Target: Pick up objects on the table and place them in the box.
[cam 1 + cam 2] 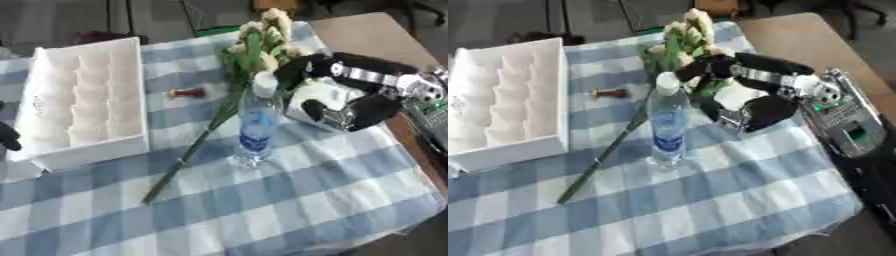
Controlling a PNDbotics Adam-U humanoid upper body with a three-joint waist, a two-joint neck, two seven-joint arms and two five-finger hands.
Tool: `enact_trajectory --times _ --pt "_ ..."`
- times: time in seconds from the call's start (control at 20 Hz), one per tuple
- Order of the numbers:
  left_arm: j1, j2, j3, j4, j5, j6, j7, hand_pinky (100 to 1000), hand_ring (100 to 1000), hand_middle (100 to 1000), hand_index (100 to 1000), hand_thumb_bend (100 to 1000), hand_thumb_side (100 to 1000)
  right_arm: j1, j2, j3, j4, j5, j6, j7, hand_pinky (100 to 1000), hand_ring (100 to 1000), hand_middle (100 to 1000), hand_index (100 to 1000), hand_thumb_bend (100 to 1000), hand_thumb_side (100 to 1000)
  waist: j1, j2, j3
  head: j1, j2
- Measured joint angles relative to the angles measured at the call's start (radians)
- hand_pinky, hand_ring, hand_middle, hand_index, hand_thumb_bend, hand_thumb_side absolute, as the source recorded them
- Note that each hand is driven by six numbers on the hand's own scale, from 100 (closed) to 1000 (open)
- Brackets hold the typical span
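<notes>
A clear water bottle [256, 122] with a blue label and white cap stands upright in the middle of the checked cloth. A bunch of pale flowers [259, 37] lies behind it, its long green stem [188, 155] running down to the left. A small red-brown object [186, 92] lies between the flowers and the white compartmented box [83, 150] at the left. My right hand [325, 100] hovers just right of the bottle, its fingers [296, 67] spread beside the flower heads, holding nothing. Only a black bit of my left hand [8, 136] shows at the left edge, next to the box.
A grey part [846, 120] with a green light at the right is part of my right arm. Bare brown tabletop [798, 35] shows at the back right. The blue-and-white cloth [289, 210] hangs over the table's front edge but stops short of its right edge.
</notes>
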State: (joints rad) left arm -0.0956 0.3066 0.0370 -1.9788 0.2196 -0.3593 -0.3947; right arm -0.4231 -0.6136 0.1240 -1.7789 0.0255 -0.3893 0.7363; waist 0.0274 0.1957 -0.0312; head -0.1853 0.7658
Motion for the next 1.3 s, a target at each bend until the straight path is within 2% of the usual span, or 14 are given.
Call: enact_trajectory --times 0.3,0.35,0.65,0.8,1.15,1.3 --pt "0.0 0.0 -0.002 0.0 0.0 0.0 -0.001 458 548 694 701 152 798 -0.026 0.015 0.0 0.022 0.025 -0.007 -0.028 773 898 875 965 100 641 0.001 0.0 0.001 0.0 0.0" --pt "0.0 0.0 -0.002 0.0 0.0 0.0 -0.001 458 548 694 701 152 798 -0.028 0.018 0.0 0.027 0.033 -0.007 -0.039 766 890 869 963 100 593 0.001 0.0 0.001 0.0 0.0" --pt "0.0 0.0 -0.003 0.0 0.0 0.001 -0.003 457 548 694 701 152 798 -0.073 0.038 -0.024 0.075 0.102 0.038 -0.21 756 877 862 955 100 552 0.002 0.0 0.001 -0.001 0.0" --pt "0.0 0.0 -0.003 0.0 0.001 0.002 -0.004 457 549 694 701 152 798 -0.088 0.039 -0.024 0.081 0.12 0.048 -0.258 758 874 861 956 100 532 0.003 0.0 0.001 -0.002 0.0" --pt "0.0 -0.001 -0.003 0.0 0.001 0.001 -0.007 457 549 695 702 152 797 -0.128 0.047 -0.007 0.091 0.133 0.047 -0.284 764 876 864 958 100 527 0.005 0.0 0.006 -0.006 0.0" --pt "0.0 -0.001 -0.005 0.0 0.003 0.0 -0.008 457 550 695 701 152 797 -0.143 0.047 0.009 0.099 0.134 0.038 -0.28 768 877 865 960 100 555 0.005 0.0 0.01 -0.01 0.0"
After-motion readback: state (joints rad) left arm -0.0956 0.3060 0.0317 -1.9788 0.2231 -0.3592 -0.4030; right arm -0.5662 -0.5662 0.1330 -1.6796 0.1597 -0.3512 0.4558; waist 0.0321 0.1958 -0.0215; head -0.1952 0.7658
